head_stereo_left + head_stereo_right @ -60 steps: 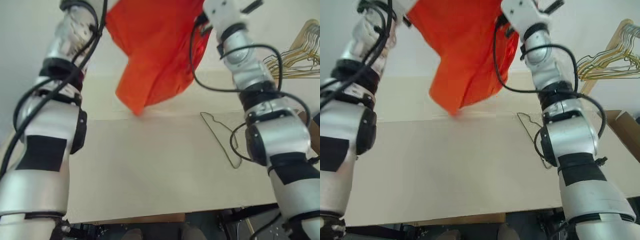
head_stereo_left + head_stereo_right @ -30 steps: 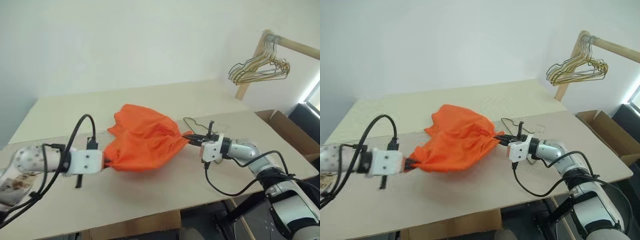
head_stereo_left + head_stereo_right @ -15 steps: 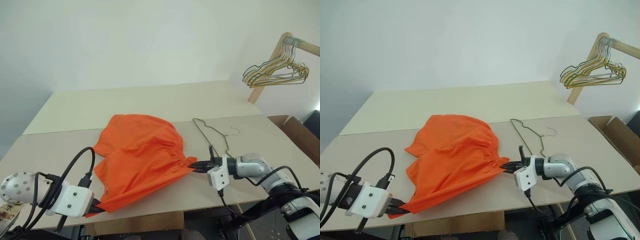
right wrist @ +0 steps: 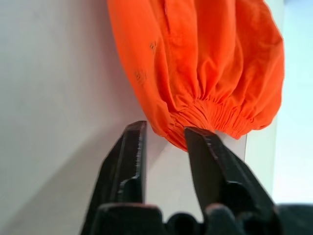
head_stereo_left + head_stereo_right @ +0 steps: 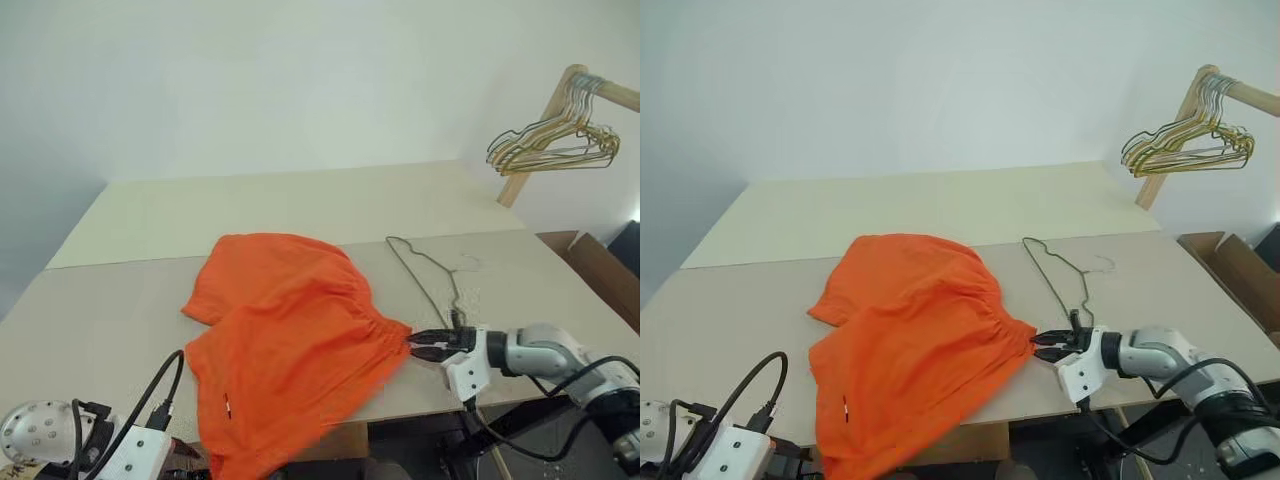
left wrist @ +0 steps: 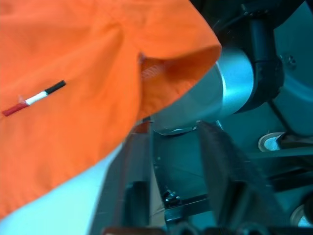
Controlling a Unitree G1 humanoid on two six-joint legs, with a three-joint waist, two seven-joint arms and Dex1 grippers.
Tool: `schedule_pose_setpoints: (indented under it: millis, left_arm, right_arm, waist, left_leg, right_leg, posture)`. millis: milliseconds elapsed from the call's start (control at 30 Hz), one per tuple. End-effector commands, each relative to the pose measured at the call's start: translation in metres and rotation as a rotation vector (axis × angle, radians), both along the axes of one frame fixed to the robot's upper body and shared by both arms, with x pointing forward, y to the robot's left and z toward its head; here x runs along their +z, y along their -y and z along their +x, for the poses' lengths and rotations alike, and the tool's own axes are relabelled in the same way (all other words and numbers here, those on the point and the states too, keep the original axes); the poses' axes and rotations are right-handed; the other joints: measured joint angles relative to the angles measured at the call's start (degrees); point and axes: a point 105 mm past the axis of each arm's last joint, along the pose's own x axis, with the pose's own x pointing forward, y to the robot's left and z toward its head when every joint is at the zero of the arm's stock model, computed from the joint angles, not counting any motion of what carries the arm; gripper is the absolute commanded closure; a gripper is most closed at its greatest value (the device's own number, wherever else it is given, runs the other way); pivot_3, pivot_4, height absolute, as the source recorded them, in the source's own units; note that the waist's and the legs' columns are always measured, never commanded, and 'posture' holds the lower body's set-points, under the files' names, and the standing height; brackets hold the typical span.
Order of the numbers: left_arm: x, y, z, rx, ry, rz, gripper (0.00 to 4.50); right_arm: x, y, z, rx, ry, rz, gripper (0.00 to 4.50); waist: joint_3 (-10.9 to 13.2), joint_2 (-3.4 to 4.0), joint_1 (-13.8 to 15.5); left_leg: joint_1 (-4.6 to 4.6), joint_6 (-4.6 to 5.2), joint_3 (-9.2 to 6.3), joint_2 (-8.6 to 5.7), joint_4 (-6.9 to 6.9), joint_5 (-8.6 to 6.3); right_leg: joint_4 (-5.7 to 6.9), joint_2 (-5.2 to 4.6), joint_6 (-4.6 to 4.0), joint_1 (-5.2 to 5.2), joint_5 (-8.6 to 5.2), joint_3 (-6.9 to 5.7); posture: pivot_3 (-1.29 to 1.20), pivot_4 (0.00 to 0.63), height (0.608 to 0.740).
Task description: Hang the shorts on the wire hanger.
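Note:
The bright orange shorts (image 5: pixel 290 340) lie spread on the table (image 5: pixel 110 300), their gathered waistband toward the right and one leg drooping over the near edge. My right gripper (image 5: pixel 416 346) is open, its fingertips just off the waistband's corner (image 4: pixel 195 115) and not pinching it. My left gripper (image 6: pixel 173 142) is open below the near edge, with the shorts' hem (image 6: pixel 161 63) hanging just beyond its fingers and nothing between them. The thin wire hanger (image 5: pixel 428 275) lies flat on the table, right of the shorts and beyond my right gripper.
A bunch of gold and grey hangers (image 5: pixel 550 145) hangs from a wooden rail (image 5: pixel 545 115) at the far right. An open cardboard box (image 5: pixel 598 272) stands beside the table's right end. Bare tabletop stretches left of and behind the shorts.
Both grippers have opened and let go of the shorts, which now lie slack on the table. Both hands have drawn back toward the near edge, the left one sinking below it.

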Motion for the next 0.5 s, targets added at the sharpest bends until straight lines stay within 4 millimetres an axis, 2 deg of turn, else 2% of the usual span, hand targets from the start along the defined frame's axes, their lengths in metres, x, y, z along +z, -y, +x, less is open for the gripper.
schedule_pose_setpoints:
  millis: [33, 167, 200, 267, 333, 400, 500]
  left_arm:
    - [0.011, -0.007, 0.022, 0.025, 0.115, -0.017, 2.28]
    - [0.028, -0.008, 0.048, 0.086, 0.21, -0.13, 2.28]
    - [0.036, -0.006, 0.06, 0.108, 0.233, -0.176, 2.28]
    - [0.076, 0.001, 0.096, 0.158, 0.268, -0.277, 2.28]
    - [0.111, 0.015, 0.117, 0.192, 0.289, -0.382, 2.28]
    - [0.143, 0.036, 0.135, 0.263, 0.298, -0.534, 2.28]
    - [0.173, 0.065, 0.151, 0.342, 0.249, -0.701, 2.28]
  right_arm:
    - [0.027, 0.001, -0.011, -0.039, -0.019, 0.063, 1.74]
    - [0.052, 0.009, -0.026, -0.164, -0.127, 0.156, 1.74]
    - [0.058, 0.012, -0.026, -0.219, -0.155, 0.192, 1.74]
    - [0.072, 0.018, -0.023, -0.348, -0.213, 0.307, 1.74]
    - [0.084, 0.024, -0.016, -0.483, -0.244, 0.412, 1.74]
    - [0.092, 0.036, -0.004, -0.67, -0.272, 0.488, 1.74]
    - [0.091, 0.046, 0.007, -0.896, -0.346, 0.511, 1.74]
  waist:
    - [0.02, 0.05, 0.06]
    - [0.04, 0.11, 0.52]
    - [0.03, 0.1, 0.57]
    - [0.03, -0.15, 0.93]
    - [0.01, -0.44, 1.56]
    - [-0.11, -0.61, 1.49]
    - [-0.18, -0.48, 1.25]
  left_leg:
    - [-0.02, 0.0, -0.01, 0.0, 0.0, 0.0]
    - [-0.04, 0.0, 0.01, -0.06, 0.01, 0.0]
    - [-0.03, 0.0, 0.0, -0.06, 0.01, 0.0]
    - [-0.01, 0.0, 0.0, -0.01, 0.05, 0.0]
    - [-0.02, 0.0, -0.12, 0.13, 0.21, 0.0]
    - [-0.06, -0.06, -0.17, 0.14, 0.23, -0.04]
    - [-0.28, -0.26, -0.15, 0.02, 0.4, -0.17]
  right_leg:
    - [0.0, -0.01, 0.0, -0.01, 0.0, 0.0]
    - [0.0, -0.06, 0.03, -0.01, 0.0, -0.01]
    - [0.0, -0.06, 0.04, 0.03, 0.0, -0.02]
    - [-0.02, -0.02, 0.05, 0.12, 0.0, -0.08]
    - [0.0, 0.16, 0.05, 0.17, 0.0, -0.24]
    - [-0.03, 0.17, 0.04, 0.16, 0.01, -0.28]
    - [-0.04, 0.0, 0.2, -0.03, 0.06, -0.19]
  posture:
    - [-0.07, 0.01, 0.74]
    - [-0.07, 0.0, 0.74]
    - [-0.07, 0.0, 0.74]
    - [-0.08, 0.0, 0.74]
    - [-0.08, 0.0, 0.74]
    - [-0.09, 0.0, 0.74]
    - [-0.1, 0.0, 0.74]
